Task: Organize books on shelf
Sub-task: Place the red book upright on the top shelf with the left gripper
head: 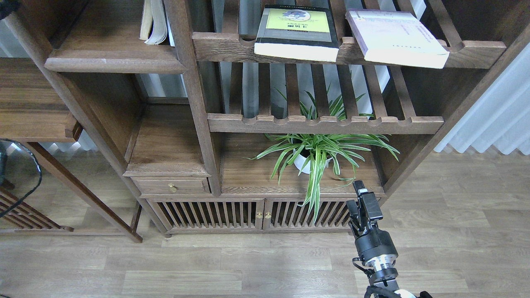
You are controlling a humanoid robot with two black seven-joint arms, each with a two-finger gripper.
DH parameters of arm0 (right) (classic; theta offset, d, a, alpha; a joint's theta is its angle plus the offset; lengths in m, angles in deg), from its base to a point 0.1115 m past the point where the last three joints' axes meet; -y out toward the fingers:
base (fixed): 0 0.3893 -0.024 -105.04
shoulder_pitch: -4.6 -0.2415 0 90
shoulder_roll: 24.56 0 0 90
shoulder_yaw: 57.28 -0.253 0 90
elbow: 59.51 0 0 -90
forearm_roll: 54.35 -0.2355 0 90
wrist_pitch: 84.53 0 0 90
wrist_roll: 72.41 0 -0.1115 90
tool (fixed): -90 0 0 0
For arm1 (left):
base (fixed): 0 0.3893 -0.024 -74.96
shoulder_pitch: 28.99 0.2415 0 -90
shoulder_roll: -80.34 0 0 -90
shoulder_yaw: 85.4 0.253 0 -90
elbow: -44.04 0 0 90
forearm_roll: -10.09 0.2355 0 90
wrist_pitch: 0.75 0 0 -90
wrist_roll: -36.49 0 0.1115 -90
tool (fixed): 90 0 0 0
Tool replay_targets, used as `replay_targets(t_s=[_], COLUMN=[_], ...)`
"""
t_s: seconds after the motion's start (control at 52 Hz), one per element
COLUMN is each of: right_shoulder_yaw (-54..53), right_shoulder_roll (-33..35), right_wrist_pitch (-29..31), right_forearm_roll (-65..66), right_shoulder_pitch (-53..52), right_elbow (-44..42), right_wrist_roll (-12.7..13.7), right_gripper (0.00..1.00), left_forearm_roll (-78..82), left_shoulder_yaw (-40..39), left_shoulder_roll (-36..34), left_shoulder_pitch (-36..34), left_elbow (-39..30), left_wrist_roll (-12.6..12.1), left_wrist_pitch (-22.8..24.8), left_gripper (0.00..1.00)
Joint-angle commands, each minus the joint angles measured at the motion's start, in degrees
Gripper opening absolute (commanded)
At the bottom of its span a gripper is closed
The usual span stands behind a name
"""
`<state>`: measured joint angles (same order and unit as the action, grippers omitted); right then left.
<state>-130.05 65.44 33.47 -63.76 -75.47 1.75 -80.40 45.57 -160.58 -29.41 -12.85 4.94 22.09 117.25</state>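
The black book with a yellow-green panel [296,33] lies flat on the top slatted shelf, its page edge over the front rail. The white-lavender book [395,37] lies flat to its right, angled and overhanging the rail. The red book is out of view. The dark-brown solid shelf with a rounded front lip [114,64] is at the upper left. My right gripper [359,188] is low, in front of the cabinet's right end, far below the books and holding nothing. Its fingers are open, but too dark to tell how far. My left gripper is out of view.
Thin pale books with cream pages [152,22] stand at the right end of the solid shelf. A potted spider plant [314,153] sits on the lower board, its leaves hanging near my right gripper. A second slatted shelf [325,124] lies above the plant. A drawer [172,186] is at the lower left.
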Motion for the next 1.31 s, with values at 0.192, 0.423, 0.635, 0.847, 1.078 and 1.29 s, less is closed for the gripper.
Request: replay_targets(t_s=[0.192,0.423,0.635,0.847,1.078,1.29], right_shoulder_yaw=[0.0,0.4,0.7,0.6,2.6,4.1], right_shoulder_roll=[0.0,0.0,0.0,0.0,0.0,0.0], right_wrist_pitch=[0.0,0.0,0.0,0.0,0.0,0.0], right_forearm_roll=[-0.2,-2.1,-2.1,-3.5,-4.5,-4.4], right_shoulder_pitch=[0.4,1.3,1.3,1.8,2.5,2.5], right_elbow=[0.0,0.0,0.2,1.0,2.5,4.8], right_wrist_roll=[0.0,0.0,0.0,0.0,0.1,0.2], right_gripper=[0.99,0.99,0.99,0.99,0.99,0.99], left_forearm_roll=[-0.9,-4.9,-6.9,-16.9,-20.8,-28.0], left_shoulder_yaw=[0.3,-0.2,-0.9,-3.2,-7.8,-8.5], left_shoulder_roll=[2.3,1.5,1.3,-0.1,-5.2,-6.7], left_shoulder_pitch=[2.1,3.8,6.0,13.6,22.7,30.2], left_elbow=[-0.6,-0.9,-4.1,-12.7,-20.4,-23.4], left_wrist_roll=[1.7,1.8,1.8,0.8,0.3,0.3], left_wrist_pitch=[0.0,0.0,0.0,0.0,0.0,0.0], left_gripper=[0.42,0.68,0.79,0.94,1.0,0.98])
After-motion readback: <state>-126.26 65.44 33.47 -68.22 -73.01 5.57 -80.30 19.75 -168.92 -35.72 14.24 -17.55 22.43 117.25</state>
